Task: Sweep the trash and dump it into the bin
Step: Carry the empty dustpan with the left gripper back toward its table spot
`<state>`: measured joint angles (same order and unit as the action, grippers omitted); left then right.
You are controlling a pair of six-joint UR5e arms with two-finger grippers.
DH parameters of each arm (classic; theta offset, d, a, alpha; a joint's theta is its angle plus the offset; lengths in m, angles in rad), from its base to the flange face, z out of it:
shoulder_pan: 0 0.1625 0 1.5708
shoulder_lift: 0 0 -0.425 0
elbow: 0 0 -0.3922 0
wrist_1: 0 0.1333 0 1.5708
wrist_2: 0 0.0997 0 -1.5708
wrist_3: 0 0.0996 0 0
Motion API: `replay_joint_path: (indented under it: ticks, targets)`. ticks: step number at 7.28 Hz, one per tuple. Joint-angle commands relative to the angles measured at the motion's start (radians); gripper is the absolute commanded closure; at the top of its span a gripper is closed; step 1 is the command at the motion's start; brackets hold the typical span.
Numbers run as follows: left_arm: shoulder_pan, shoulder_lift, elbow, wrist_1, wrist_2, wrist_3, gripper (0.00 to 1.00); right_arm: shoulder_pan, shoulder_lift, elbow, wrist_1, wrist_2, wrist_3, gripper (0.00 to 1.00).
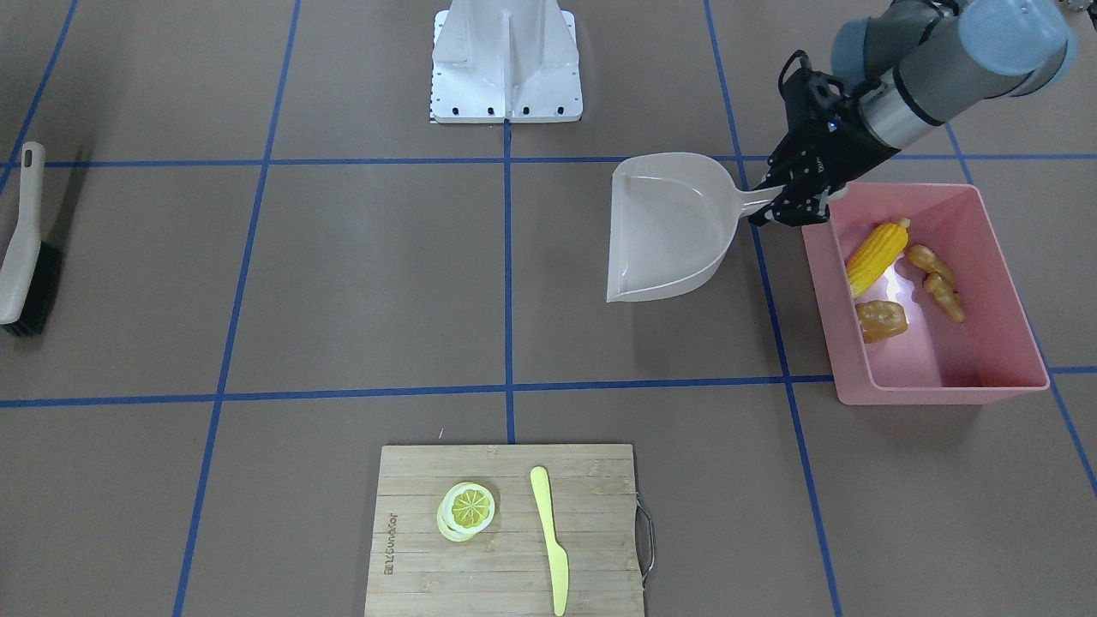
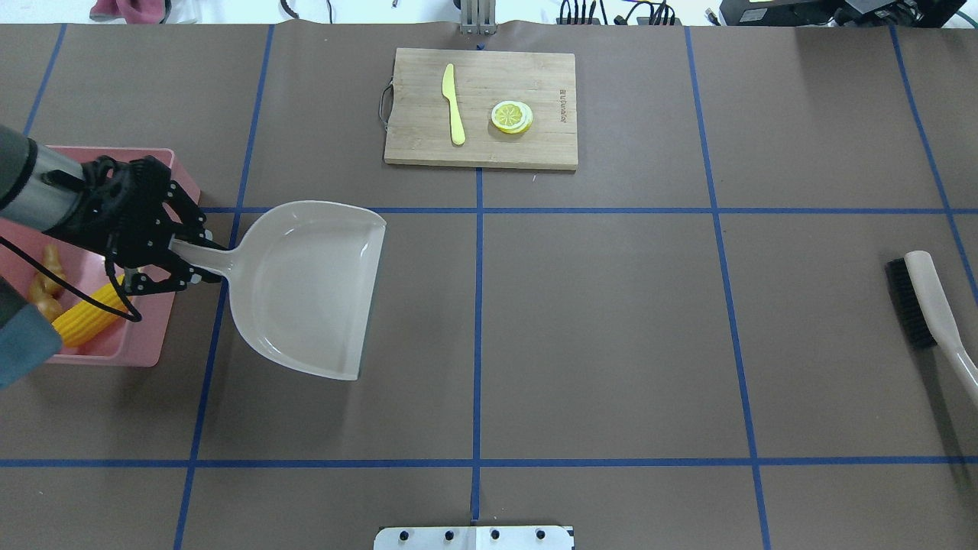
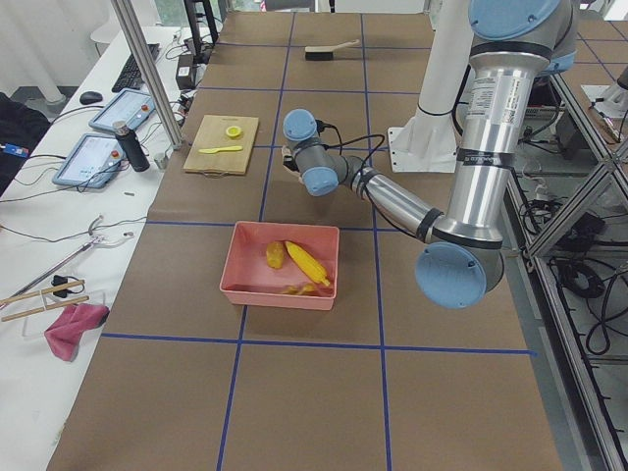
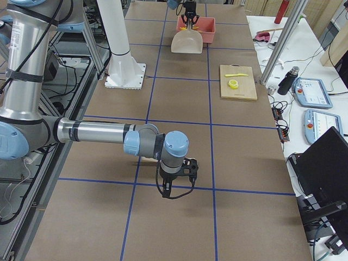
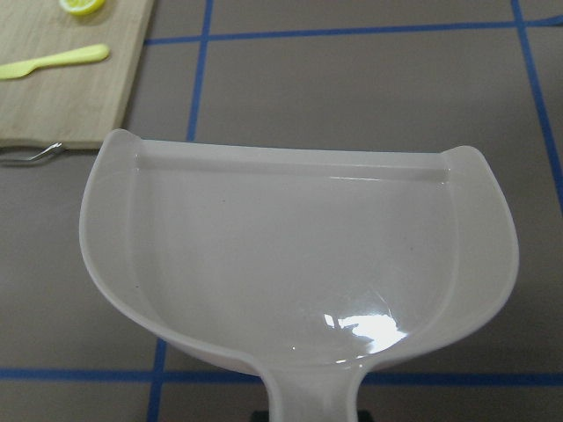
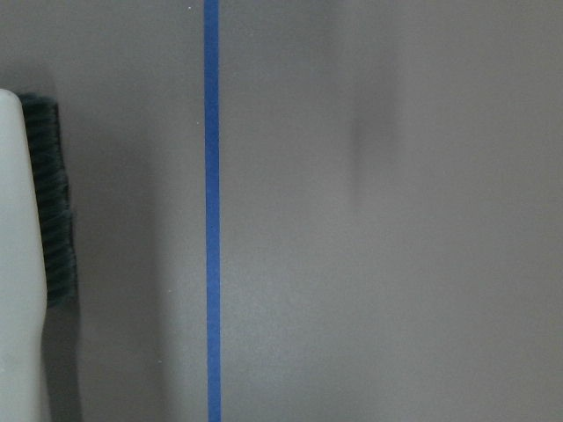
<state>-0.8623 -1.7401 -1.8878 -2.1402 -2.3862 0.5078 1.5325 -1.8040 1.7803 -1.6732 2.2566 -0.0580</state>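
Trash point(image 1: 876, 255) lies inside bin point(image 1: 943, 390); dumping appears done. Left gripper point(image 1: 784, 201), at bin's rim, grasps empty dustpan point(image 1: 668, 231) handle; right gripper point(image 4: 176, 185) state: open, empty. Next: park dustpan beside bin.

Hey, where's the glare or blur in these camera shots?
Left wrist view: a white glare spot on the dustpan near its handle. Front-facing view: a blown-out bright patch on the bin floor beside the corn and potato. Right wrist view: the brush at the left edge looks soft.
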Motion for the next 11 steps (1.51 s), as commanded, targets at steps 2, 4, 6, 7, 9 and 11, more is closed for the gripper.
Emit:
replay_joint_path:
  ticks: [2, 4, 6, 7, 9, 11]
  targets:
    - [0.091, -0.111, 0.183, -0.192, 0.013, -0.112, 1.0, 0.0, 0.0, -0.005, 0.0, 0.003, 0.001, 0.0]
    - [0.111, -0.163, 0.274, -0.303, 0.013, -0.263, 1.0, 0.0, 0.0, -0.006, 0.0, 0.003, 0.001, 0.0]
    - [0.13, -0.173, 0.346, -0.444, 0.111, -0.457, 1.0, 0.0, 0.0, -0.006, 0.0, 0.004, 0.001, 0.0]
    - [0.144, -0.199, 0.401, -0.498, 0.114, -0.456, 1.0, 0.0, 0.0, -0.006, 0.0, 0.005, 0.001, 0.0]
    - [0.146, -0.213, 0.406, -0.498, 0.107, -0.439, 1.0, 0.0, -0.001, -0.004, -0.006, 0.006, 0.001, 0.0]
    - [0.149, -0.206, 0.427, -0.498, 0.107, -0.368, 1.0, 0.0, -0.001, -0.005, -0.002, 0.006, 0.0, 0.0]
